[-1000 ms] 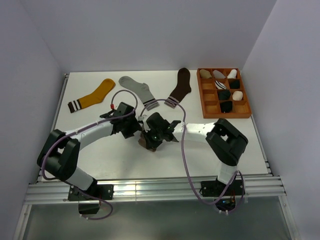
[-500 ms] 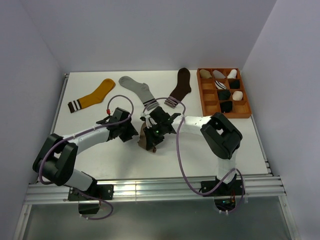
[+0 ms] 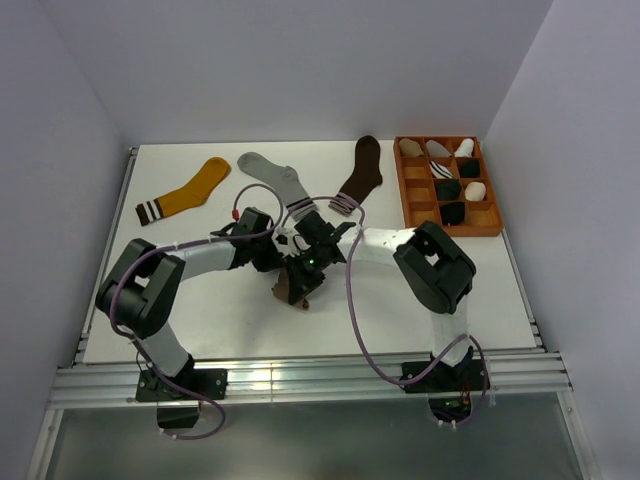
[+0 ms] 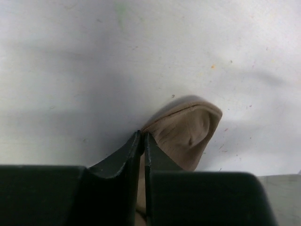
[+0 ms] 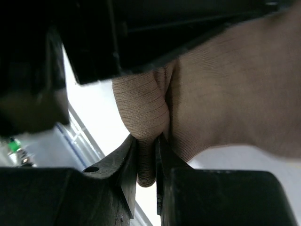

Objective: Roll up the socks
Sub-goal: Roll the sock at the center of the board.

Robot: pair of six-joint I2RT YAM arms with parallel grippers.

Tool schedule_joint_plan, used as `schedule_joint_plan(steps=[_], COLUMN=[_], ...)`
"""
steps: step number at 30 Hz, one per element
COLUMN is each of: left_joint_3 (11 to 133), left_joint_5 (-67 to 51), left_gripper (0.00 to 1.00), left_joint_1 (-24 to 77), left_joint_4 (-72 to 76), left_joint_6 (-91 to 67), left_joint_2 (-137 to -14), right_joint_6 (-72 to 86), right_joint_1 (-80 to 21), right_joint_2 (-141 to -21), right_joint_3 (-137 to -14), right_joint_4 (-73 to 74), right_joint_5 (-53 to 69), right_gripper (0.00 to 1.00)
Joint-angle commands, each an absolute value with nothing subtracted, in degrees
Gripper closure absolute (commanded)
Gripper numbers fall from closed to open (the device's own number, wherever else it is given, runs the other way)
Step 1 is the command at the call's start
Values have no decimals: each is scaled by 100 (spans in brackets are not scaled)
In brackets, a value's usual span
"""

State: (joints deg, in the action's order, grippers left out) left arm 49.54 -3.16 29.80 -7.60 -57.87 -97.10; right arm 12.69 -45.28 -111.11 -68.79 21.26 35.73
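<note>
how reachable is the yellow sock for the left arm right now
Probably yes: nothing seems to lie between it and the yellow sock, but the left gripper is shut on the taupe sock.

Taupe sock [image 4: 186,132] — bunched, folded over — at the table [image 3: 200,310] centre.

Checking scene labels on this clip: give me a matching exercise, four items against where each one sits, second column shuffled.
1 taupe sock
2 mustard sock
3 dark brown sock
4 tray

A far right of table
B far left of it
C pinched in right gripper
D flat, just left of tray

Pairs: 1-C, 2-B, 3-D, 4-A
</note>
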Motion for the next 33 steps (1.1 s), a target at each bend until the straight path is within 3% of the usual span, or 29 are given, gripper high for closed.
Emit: schedule_joint_plan(steps=[1, 12, 16, 22, 24, 33], left_joint_3=[4966, 4799, 4825, 4694, 4563, 3675], left_joint_5=[-369, -325, -255, 165, 360, 378], left_gripper=[87, 84, 73, 41, 36, 38], left_joint_1=[2988, 2988, 2988, 3006, 3015, 3585], left_joint_4=[-581, -483, -641, -1246, -1449, -1152], left_joint_6=[-5643, -5502, -5414, -5686, -5967, -7127], left_joint_2=[-9905, -9642, -9414, -8553, -8158, -7435], right_joint_6=[1441, 1793, 1793, 1942, 1960, 1951], right_joint_1=[-4421, -3727, -3674, -3647, -3647, -3647], right_joint_2=[-11381, -11987, -12181, -12287, -12270, -12199], right_joint_3=[-7101, -7075, -7102, -7084, -7084, -7216], right_joint_4=[2320, 2162, 2171, 2013, 1987, 2066], right_joint_5=[4314, 5273, 5274, 5221, 5186, 4966], right_gripper=[100, 100, 100, 100, 100, 100])
